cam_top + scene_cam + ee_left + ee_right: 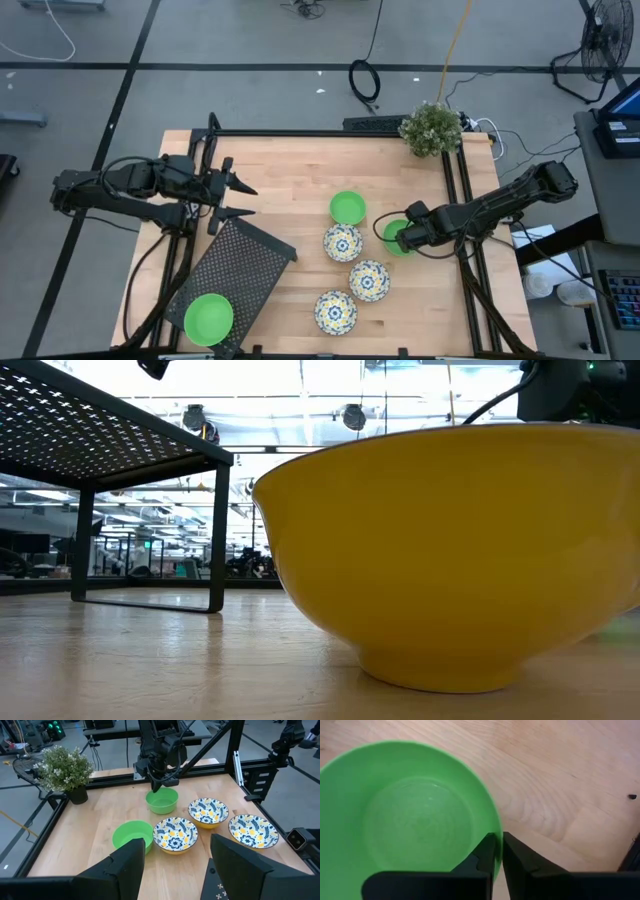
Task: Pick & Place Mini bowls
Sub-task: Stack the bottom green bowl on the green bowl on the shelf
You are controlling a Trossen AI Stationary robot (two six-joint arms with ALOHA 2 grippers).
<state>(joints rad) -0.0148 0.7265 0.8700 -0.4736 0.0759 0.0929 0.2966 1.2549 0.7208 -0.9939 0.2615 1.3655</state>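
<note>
Yellow underside of one patterned bowl fills the low view, sitting on the wooden table so close that its floral inside is hidden; only the high and left wrist views show the blue-and-yellow pattern. Behind it in the low view stands the black mesh tray, seen from below as a raised perforated shelf on legs. From above, three patterned bowls sit in a loose cluster near the table's middle: one, one and one nearest the front edge. A green bowl sits just beyond the cluster, a second green bowl rests on the tray's near corner, and a third green bowl lies at the right of the cluster under the right gripper. The right wrist view alone shows the grip: the two dark fingers pinch the rim of that bowl, one inside, one outside, bowl apparently on the wood. The right arm reaches in low from the table's right edge, elbow bent outward. The left gripper hangs over the table's left side beside the tray's far corner, fingers spread wide and holding nothing, arm stretched in horizontally. A potted plant stands at the far right corner.
</note>
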